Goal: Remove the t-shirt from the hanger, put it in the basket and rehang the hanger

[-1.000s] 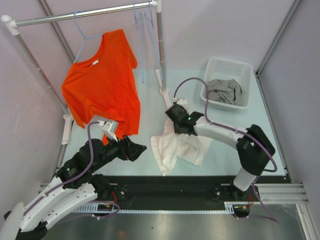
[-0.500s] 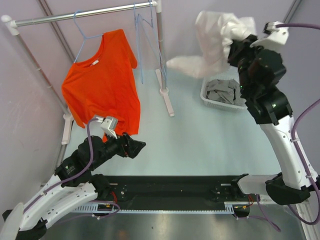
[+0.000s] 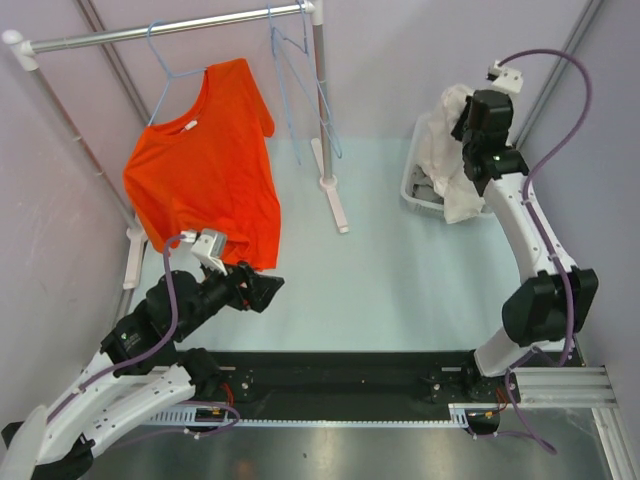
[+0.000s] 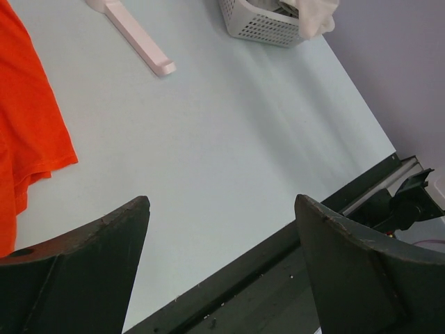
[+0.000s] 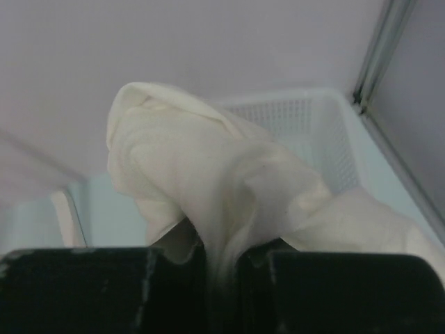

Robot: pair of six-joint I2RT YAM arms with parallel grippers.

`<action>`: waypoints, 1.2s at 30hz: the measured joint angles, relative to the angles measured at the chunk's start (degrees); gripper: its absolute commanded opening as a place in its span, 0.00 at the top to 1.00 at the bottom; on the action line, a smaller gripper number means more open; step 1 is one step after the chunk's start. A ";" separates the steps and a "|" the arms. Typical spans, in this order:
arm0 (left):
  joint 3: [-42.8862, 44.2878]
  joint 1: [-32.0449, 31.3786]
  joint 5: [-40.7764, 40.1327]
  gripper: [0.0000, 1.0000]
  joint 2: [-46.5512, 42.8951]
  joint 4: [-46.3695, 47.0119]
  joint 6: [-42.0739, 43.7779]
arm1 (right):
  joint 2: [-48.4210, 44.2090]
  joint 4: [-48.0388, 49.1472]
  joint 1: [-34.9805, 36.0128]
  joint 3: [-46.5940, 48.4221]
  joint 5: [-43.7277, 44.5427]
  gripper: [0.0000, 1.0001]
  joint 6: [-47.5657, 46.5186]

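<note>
1. White t-shirt: freed, clenched in the right pincer over the basket, far right corner of the worktop.
2. Orange t-shirt hangs on its hanger, far left; the left pincer gapes empty near its hem.

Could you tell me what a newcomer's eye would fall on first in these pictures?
The bright orange t-shirt on its blue hanger, hung from the rail at the back left, stands out most. At the back right, the right gripper is shut on a white shirt dangling over the basket. The left gripper stands open near the orange t-shirt's lower hem.
</note>
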 measured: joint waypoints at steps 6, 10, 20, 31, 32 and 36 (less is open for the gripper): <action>0.20 0.00 -1.29 0.10 0.02 -0.70 0.09 | 13.53 -5.05 -2.69 1.49 -6.56 0.74 5.29; 1.73 0.00 -2.38 0.08 0.37 -1.95 -0.04 | 30.62 -19.15 -4.87 20.24 -13.38 0.59 8.85; 17.79 0.44 -11.43 0.00 8.79 -9.75 2.21 | 36.15 -42.29 -5.03 36.33 -14.60 0.00 10.75; 40.46 17.86 -9.66 0.00 27.69 -9.53 11.67 | 1.09 -40.98 6.54 17.75 -7.34 0.00 12.37; 42.82 20.79 -9.38 0.00 29.77 -9.49 12.68 | -2.19 -40.74 9.33 12.76 -6.82 0.00 12.76; 50.29 31.23 -7.89 0.00 35.58 -9.35 15.02 | -11.78 -38.80 19.96 -4.72 -6.95 0.00 15.06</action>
